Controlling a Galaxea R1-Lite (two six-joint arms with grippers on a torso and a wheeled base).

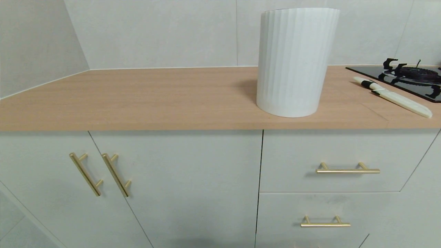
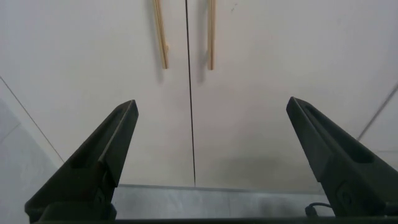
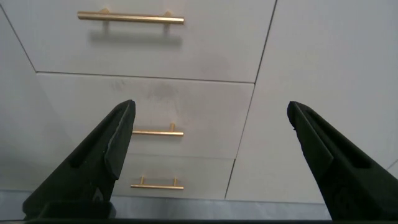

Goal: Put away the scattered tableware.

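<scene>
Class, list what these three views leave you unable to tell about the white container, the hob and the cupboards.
Head view: inside of the white ribbed container, hidden by its own wall.
Head view: hob, cut off by the right edge.
Wrist views: what lies behind the cupboard doors and drawers, all shut.
Head view: knife, too small to tell blade bare or sheathed.

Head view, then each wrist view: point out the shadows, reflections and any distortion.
Head view: the white ribbed pot seems to flare upward, likely lens distortion; its soft shadow falls leftward on the counter; the glossy stove mirrors its burner. Left wrist view: the door handles throw faint shadows. Right wrist view: a shadow lies under the top drawer handle.
</scene>
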